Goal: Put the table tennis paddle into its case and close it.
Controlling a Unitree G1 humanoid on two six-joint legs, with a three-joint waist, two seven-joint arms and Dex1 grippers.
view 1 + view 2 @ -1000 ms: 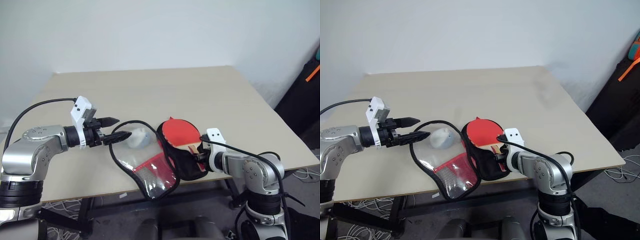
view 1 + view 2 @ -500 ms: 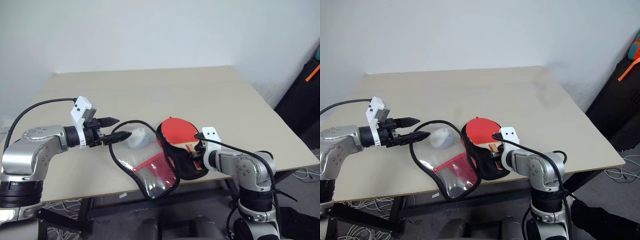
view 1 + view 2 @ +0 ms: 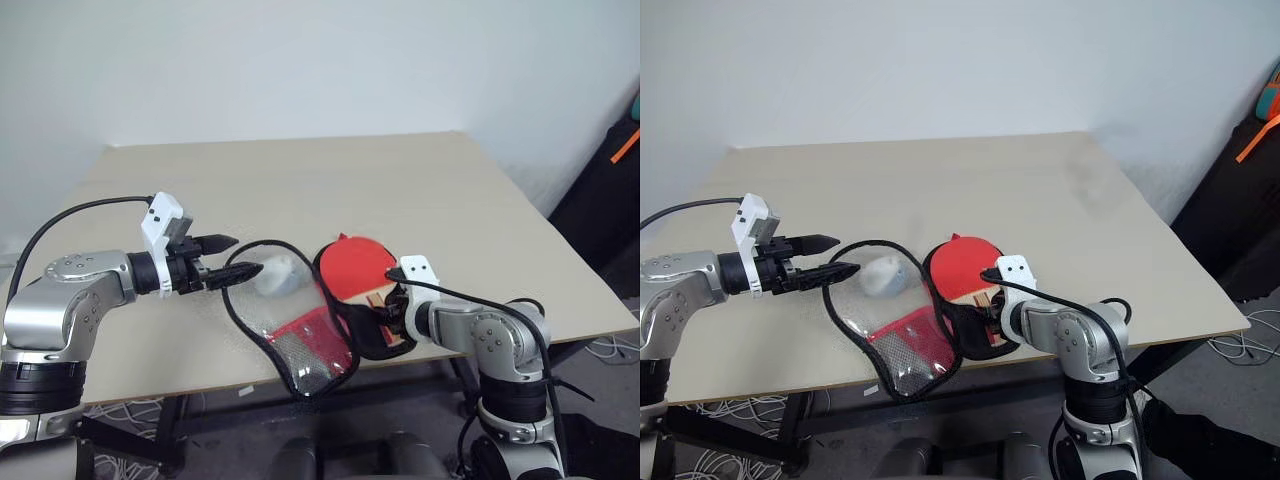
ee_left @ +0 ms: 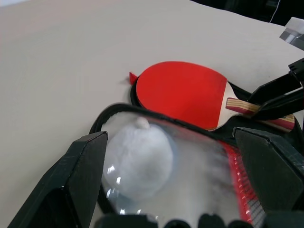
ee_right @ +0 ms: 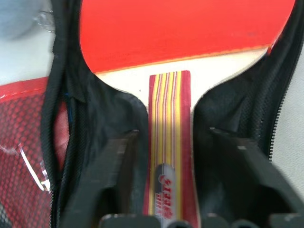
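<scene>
The red-faced table tennis paddle (image 3: 358, 268) lies in the black-lined half of the open case (image 3: 372, 338), near the table's front edge. Its striped wooden handle (image 5: 170, 109) points toward my right gripper (image 3: 388, 306). That gripper is open, with a finger on each side of the handle and a gap on both sides. The case's flap (image 3: 298, 335), clear plastic with red mesh, spreads out to the left, and a white ball (image 3: 278, 275) sits under the plastic. My left gripper (image 3: 243, 256) is open near the flap's far rim, with nothing between its fingers (image 4: 85, 175).
The beige table (image 3: 400, 190) stretches back to a white wall. Its front edge runs under the near end of the case's flap. A black bag with an orange strap (image 3: 612, 190) stands on the floor past the table's right side.
My right gripper's fingers have spread apart and let go of the paddle's handle. The paddle stays in the case. The left arm and the flap have not moved.
</scene>
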